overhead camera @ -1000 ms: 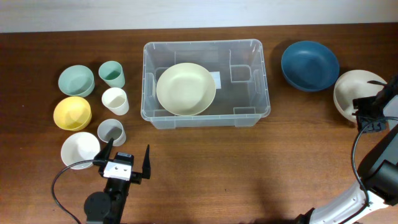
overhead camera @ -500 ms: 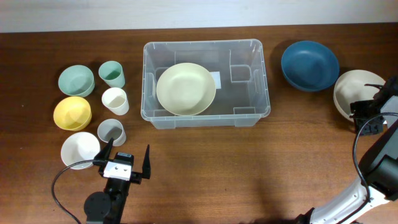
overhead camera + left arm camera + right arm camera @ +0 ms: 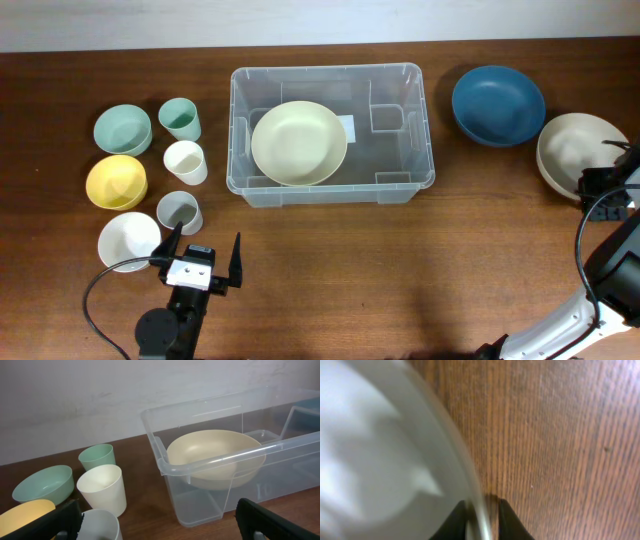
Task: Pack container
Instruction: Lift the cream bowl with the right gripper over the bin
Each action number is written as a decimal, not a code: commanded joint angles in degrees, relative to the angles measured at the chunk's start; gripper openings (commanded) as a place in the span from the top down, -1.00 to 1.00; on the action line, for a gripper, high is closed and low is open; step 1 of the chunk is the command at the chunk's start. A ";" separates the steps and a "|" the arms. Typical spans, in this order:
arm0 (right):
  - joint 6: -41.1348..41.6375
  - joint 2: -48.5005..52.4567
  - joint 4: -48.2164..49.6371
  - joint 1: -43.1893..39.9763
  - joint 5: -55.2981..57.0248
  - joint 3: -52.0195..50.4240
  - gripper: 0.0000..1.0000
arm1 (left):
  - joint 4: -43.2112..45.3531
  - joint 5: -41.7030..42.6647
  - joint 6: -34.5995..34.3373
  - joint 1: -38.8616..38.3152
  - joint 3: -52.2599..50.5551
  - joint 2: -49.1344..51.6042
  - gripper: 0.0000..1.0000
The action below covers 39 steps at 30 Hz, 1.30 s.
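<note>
1. Dark wood is forming the bench top, and a pale wall is running along its far edge.
2. At the near-left edge the left claw (image 3: pixel 207 248) is hovering with its jaws standing wide and holding nothing, pointing at a cluster of small dishes.
3. Just beyond it a white bowl (image 3: pixel 128 241) and a grey cup (image 3: pixel 179 211) are sitting. Then come a yellow bowl (image 3: pixel 116 181) and a white cup (image 3: pixel 185 162), with a green bowl (image 3: pixel 122 129) and a green cup (image 3: pixel 180 119) farthest back. All of them are lying along the left edge, outside the bin.
4. By the right edge the right claw (image 3: pixel 482 519) is pinching narrow on the rim of a beige bowl (image 3: pixel 565 148), one finger inside the wall and one outside.
5. The container (image 3: pixel 400 150) is sitting mid-bench toward the far edge. A cream bowl (image 3: pixel 298 143) is lying in its left half, and its right half is staying bare.
6. A blue bowl (image 3: pixel 498 105) is resting toward the far-right corner, between the container and the beige bowl.
7. The main risk is looking like the thin rim grip. With the bowl's weight hanging off one side, it could be tipping or sliding out as it rises.
8. On the way over, the swinging bowl could be clipping the blue bowl or catching the container's right wall. If it lands off-centre, it could be ending up tilted rather than nested.
</note>
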 commanded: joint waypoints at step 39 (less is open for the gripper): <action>-22.64 -0.57 -39.85 25.33 -31.98 53.96 0.92 | -0.33 -0.39 0.94 0.35 -0.13 -0.48 -0.99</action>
